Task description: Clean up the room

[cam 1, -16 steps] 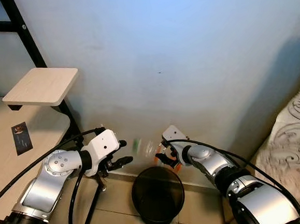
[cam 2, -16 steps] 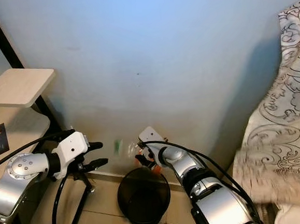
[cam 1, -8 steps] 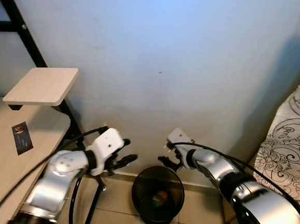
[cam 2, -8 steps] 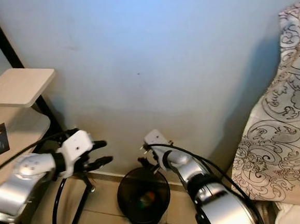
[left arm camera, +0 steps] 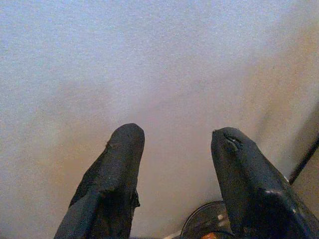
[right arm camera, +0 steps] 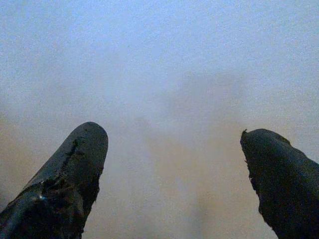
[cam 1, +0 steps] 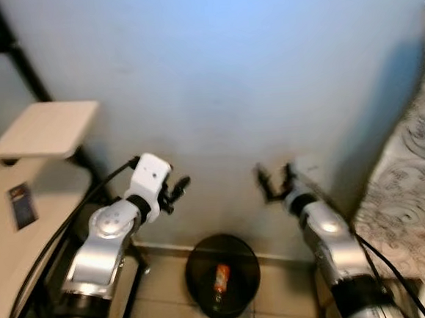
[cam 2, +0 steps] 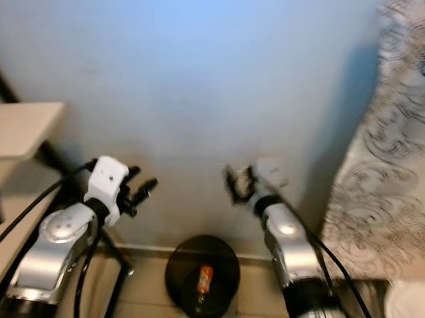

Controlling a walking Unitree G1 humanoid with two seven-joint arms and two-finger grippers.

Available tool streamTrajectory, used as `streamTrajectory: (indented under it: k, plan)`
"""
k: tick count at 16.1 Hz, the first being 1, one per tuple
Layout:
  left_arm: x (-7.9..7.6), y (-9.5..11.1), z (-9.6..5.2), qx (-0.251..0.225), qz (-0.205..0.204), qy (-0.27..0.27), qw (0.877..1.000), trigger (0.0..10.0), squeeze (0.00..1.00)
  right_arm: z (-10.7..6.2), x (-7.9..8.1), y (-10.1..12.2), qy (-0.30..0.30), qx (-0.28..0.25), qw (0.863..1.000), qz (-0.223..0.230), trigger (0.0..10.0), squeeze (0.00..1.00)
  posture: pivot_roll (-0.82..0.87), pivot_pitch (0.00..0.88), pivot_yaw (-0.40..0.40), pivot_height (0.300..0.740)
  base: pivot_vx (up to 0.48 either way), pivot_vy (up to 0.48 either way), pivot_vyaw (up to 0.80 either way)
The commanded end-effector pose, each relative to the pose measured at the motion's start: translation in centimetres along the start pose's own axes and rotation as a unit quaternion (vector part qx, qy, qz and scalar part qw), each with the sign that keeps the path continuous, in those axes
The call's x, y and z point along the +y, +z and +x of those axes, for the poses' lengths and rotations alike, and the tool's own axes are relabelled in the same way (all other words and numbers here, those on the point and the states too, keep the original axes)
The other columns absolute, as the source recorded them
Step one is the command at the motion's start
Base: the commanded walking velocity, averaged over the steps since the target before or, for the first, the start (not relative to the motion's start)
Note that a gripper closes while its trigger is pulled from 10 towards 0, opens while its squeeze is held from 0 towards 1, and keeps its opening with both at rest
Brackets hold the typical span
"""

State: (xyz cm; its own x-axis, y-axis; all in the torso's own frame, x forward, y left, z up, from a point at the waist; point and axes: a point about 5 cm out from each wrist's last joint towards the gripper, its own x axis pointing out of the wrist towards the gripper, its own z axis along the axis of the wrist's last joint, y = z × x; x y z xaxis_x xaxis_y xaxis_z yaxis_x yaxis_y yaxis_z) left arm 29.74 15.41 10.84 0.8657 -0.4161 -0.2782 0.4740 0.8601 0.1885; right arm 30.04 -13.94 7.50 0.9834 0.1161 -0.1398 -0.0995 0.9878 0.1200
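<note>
A: Bin sits on the floor by the wall, one orange item inside. Left gripper and right gripper both raised above it, fingers spread, nothing held

B: Risks?

A: View is blurred; if the robot turns close here, I judge a foot could tip the bin. Count: one bin, one item, one shelf, two grippers

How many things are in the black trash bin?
1 that I can see: an orange bottle lying on the bottom of the black trash bin, which stands on the floor by the wall. Something smaller could be hidden in the dark.
</note>
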Motion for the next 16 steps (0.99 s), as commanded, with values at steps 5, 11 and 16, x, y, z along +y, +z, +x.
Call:
streamTrajectory:
  k: [5,11,16]
  plan:
    - [0.0,-0.2,-0.7,-0.005,-0.022,0.079,0.997,10.0,0.00,-1.9,-0.1,1.9,-0.051,-0.019,0.998,0.042,10.0,0.00,-0.03,0.000,0.032,0.740,0.000,0.000,-0.78]
    - [1.5,-0.7,-1.2,0.004,-0.035,0.118,0.992,10.0,0.00,-2.5,0.0,1.1,-0.056,0.040,0.996,0.065,10.0,0.00,0.00,0.000,0.019,0.740,0.000,0.000,-0.78]
    - [1.6,-1.0,-1.0,0.002,-0.040,0.127,0.991,10.0,0.00,-2.4,-0.1,0.9,-0.055,0.056,0.994,0.072,10.0,0.00,-0.01,0.000,0.018,0.740,0.000,0.000,-0.78]
